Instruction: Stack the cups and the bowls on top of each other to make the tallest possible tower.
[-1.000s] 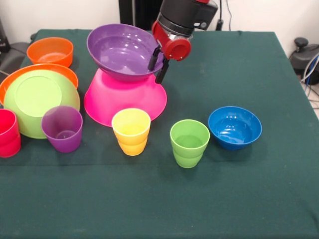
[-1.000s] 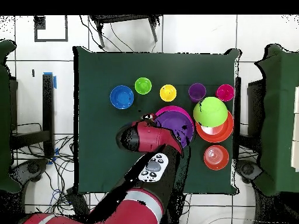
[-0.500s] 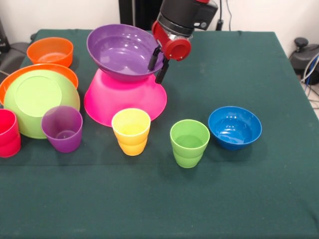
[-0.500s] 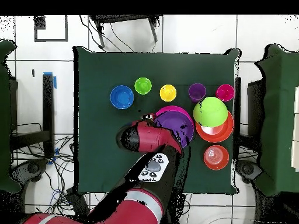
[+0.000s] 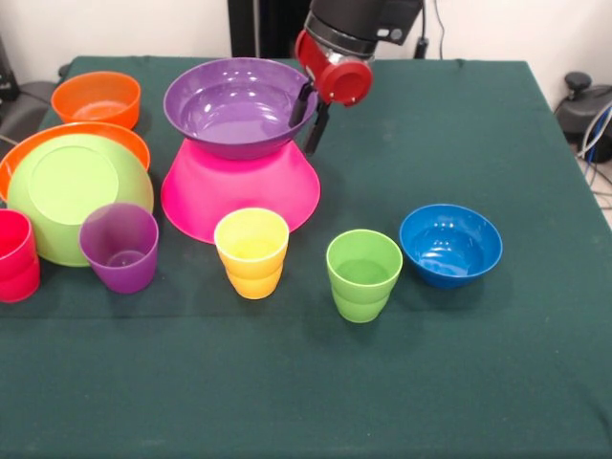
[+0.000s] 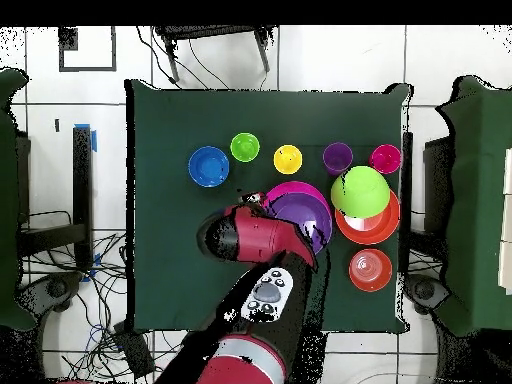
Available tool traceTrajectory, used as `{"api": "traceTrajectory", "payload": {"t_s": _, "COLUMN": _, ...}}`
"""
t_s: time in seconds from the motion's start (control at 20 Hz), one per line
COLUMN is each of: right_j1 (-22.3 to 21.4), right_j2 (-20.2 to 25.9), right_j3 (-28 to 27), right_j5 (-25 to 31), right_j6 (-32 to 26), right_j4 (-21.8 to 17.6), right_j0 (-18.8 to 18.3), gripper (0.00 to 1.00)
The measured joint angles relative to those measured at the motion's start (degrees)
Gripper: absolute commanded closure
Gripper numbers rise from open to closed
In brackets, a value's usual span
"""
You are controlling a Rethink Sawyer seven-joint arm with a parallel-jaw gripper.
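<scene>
The tower is an inverted pink bowl (image 5: 239, 191) with a purple bowl (image 5: 229, 105) sitting level and upright on it, at the far middle of the table. My gripper (image 5: 308, 120) is at the purple bowl's right rim, one finger inside and one outside, fully open. The lime green bowl (image 5: 72, 191) lies inverted in the large orange bowl (image 5: 29, 148) at the left. The small orange bowl (image 5: 96, 98) is far left and the blue bowl (image 5: 449, 244) is at the right. The red (image 5: 14, 253), purple (image 5: 120, 247), yellow (image 5: 251, 251) and green (image 5: 363, 274) cups stand upright in a row.
The green table cloth (image 5: 459, 382) runs to the near and right edges. In the overhead view my arm (image 6: 255, 235) crosses from the bottom to the tower, hiding the left part of the purple bowl (image 6: 305, 215). Chairs and cables lie on the floor around the table.
The purple bowl was tilted with its far rim raised; now it sits level on the pink bowl. My gripper has risen slightly.
</scene>
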Motion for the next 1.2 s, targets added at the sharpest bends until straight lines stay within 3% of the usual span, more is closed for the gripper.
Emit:
{"api": "traceTrajectory", "payload": {"t_s": 0.45, "right_j1": -5.69, "right_j2": 2.42, "right_j3": 2.57, "right_j5": 0.74, "right_j6": 0.0, "right_j4": -1.42, "right_j0": -3.73, "gripper": 0.0}}
{"api": "traceTrajectory", "payload": {"t_s": 1.2, "right_j1": -6.56, "right_j2": 5.16, "right_j3": 2.94, "right_j5": 0.72, "right_j6": 0.0, "right_j4": -7.38, "right_j0": -8.99, "gripper": 0.0}}
